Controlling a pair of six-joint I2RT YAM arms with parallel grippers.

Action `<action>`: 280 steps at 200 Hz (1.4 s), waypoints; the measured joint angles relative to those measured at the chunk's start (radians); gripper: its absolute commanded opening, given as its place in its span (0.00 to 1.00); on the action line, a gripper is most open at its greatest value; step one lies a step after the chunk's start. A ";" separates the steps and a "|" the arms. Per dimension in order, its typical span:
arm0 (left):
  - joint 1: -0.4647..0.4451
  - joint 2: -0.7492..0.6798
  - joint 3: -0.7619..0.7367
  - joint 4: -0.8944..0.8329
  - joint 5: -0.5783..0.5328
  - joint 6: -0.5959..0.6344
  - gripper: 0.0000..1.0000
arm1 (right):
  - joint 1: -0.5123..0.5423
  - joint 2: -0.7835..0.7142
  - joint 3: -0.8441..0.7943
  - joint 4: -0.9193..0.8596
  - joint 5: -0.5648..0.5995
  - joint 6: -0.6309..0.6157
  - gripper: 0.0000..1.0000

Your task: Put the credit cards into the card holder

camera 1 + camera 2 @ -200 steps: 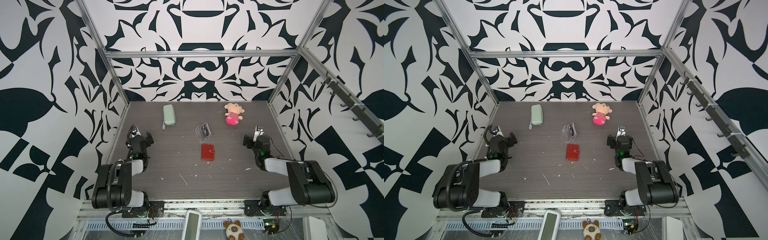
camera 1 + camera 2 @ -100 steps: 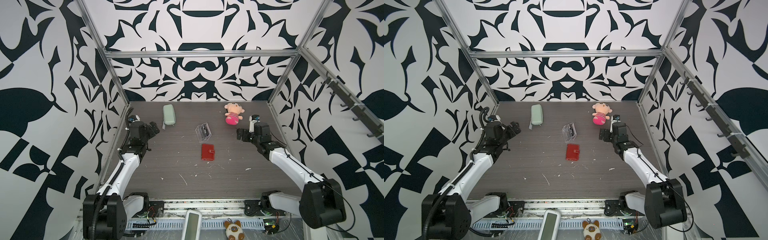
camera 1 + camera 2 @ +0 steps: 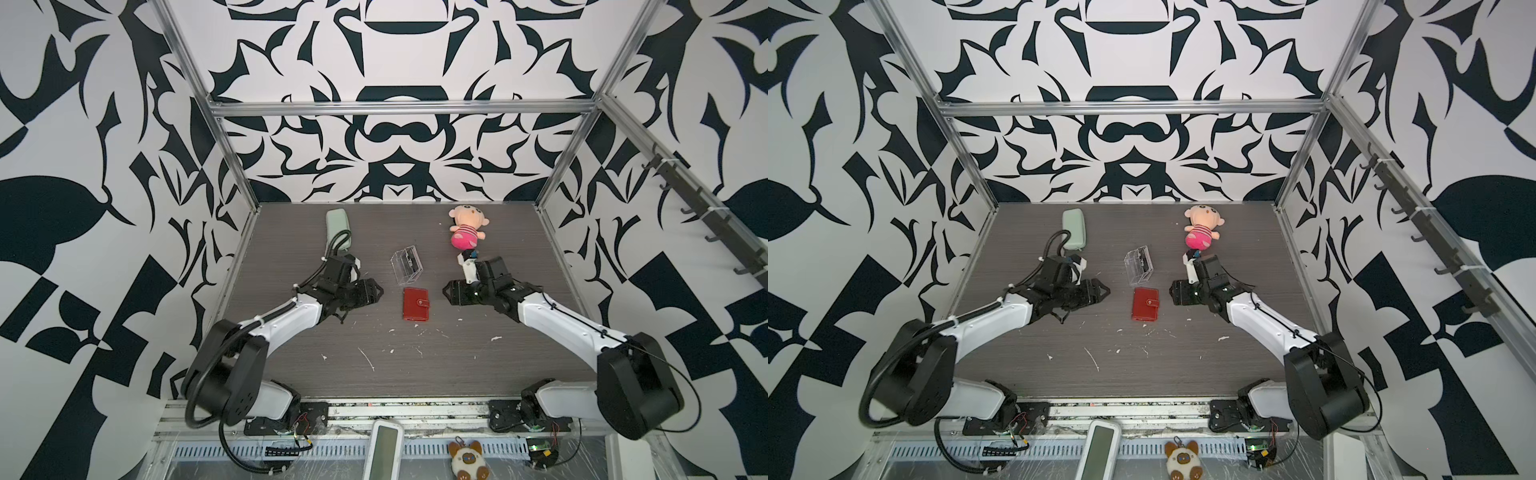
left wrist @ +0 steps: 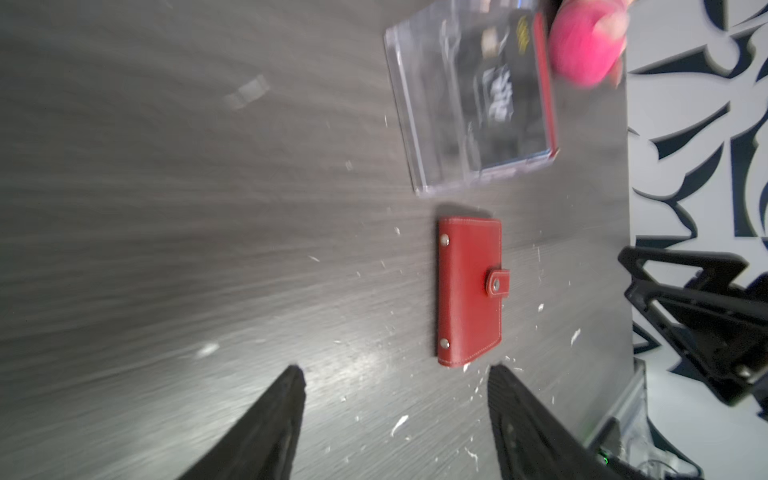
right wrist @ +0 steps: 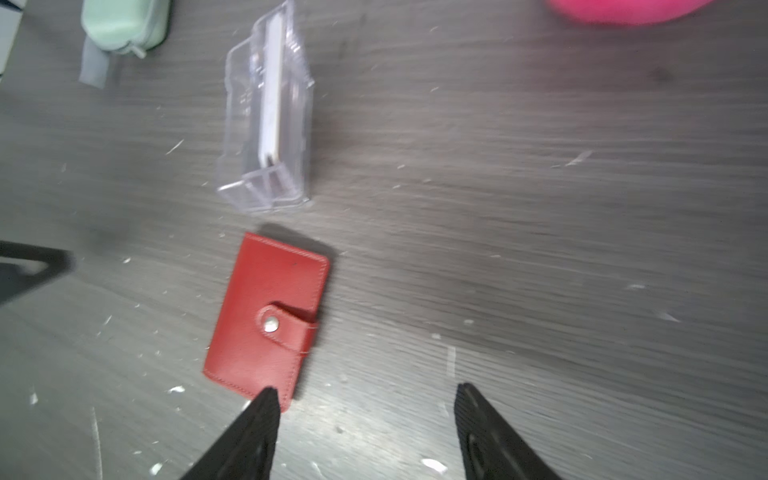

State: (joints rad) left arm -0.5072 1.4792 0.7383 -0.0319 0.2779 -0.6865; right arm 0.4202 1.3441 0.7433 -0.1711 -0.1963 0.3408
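The red card holder (image 3: 415, 304) lies flat and closed near the middle of the dark worktop (image 3: 415, 365), its snap tab fastened over the right edge. Just beyond it, apart by a narrow gap, stands a clear box (image 3: 406, 266), and the credit cards (image 4: 500, 95) stand on edge inside it: a dark one with pale lettering and a red one show through the wall, though blurred. The left hand (image 4: 395, 374) hangs just left of the holder, fingers spread with nothing between them. The right hand (image 5: 365, 390) hangs just right of it, also spread and empty; in the right wrist view one fingertip overlaps the holder's corner, and I cannot tell whether it touches. Further back lie a pale green case (image 3: 337, 224) and a pink doll (image 3: 465, 228). White flecks dot the worktop.
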 measured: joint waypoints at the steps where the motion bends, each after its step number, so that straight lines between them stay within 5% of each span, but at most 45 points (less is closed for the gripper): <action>1: -0.002 0.004 0.001 0.002 0.001 0.000 0.70 | 0.003 0.003 0.000 0.004 -0.003 0.004 0.61; 32: -0.050 0.130 0.034 0.066 0.046 -0.043 0.65 | 0.063 0.104 0.002 0.064 -0.051 0.058 0.46; 133: -0.108 0.311 0.118 0.189 0.140 -0.110 0.53 | 0.103 0.225 0.011 0.152 -0.080 0.135 0.23; 238: -0.126 0.381 0.156 0.237 0.207 -0.148 0.39 | 0.105 0.292 0.011 0.199 -0.077 0.162 0.20; 280: -0.126 0.393 0.156 0.235 0.213 -0.169 0.14 | 0.105 0.293 0.011 0.199 -0.065 0.163 0.20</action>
State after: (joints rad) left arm -0.6334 1.8721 0.8944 0.2031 0.4908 -0.8558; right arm 0.5255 1.6375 0.7547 0.0280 -0.2611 0.5037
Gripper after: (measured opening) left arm 0.191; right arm 0.202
